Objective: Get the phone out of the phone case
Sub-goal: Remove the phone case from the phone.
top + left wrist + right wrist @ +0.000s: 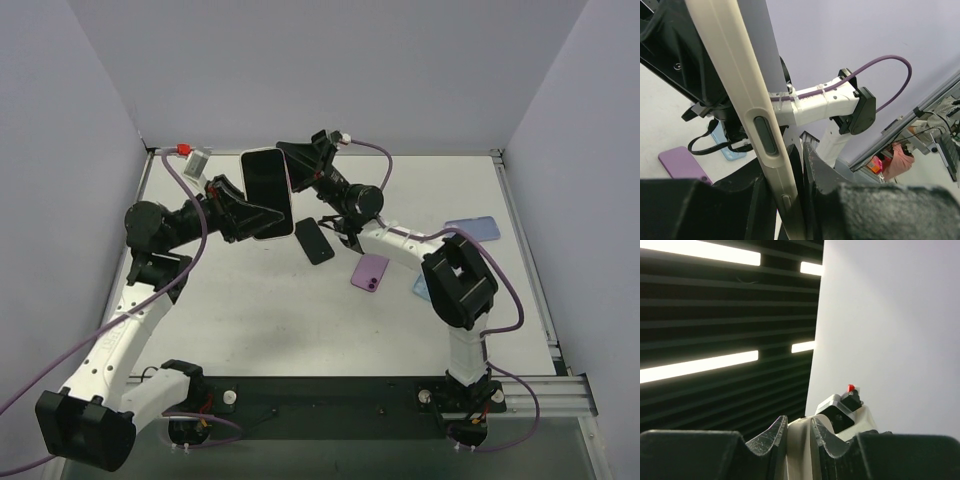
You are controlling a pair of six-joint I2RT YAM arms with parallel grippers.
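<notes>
Well, the phone [266, 190], seated in its cream phone case [735, 85], is hanging above the table [250, 310], the left pincer [790, 180] and right pincer [799, 432] each clamping a case edge, so I reckon peeling the rim off is coming next.
</notes>
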